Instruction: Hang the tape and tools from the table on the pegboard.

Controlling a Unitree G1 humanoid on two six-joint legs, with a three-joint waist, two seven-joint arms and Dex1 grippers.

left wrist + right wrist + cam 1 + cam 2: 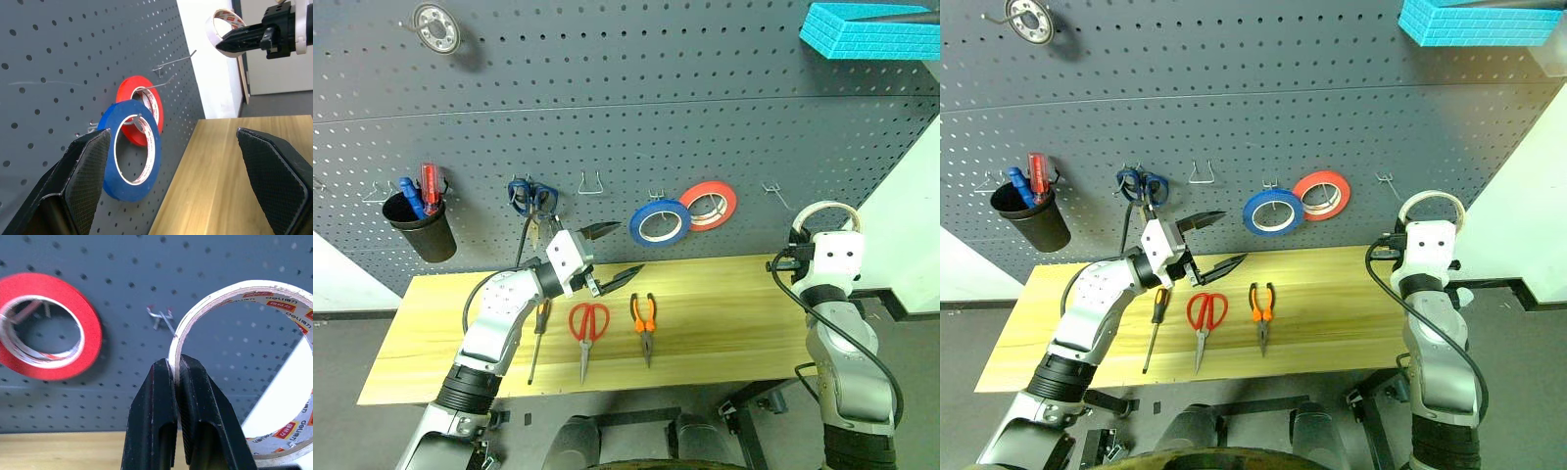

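I see a matt dark grey perforated pegboard with thin bright metal hooks, a smooth light wood-grain bench, and a whitish-cream papery tape roll, glossy inside.

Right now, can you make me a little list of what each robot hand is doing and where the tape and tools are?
right hand: shut on the whitish tape roll, held up in front of the pegboard near a bare hook
left hand: open, holding nothing, above the table
on the table: red-handled scissors, small pliers, slim screwdriver
already on the pegboard: blue roll, red-orange roll, blue-handled scissors
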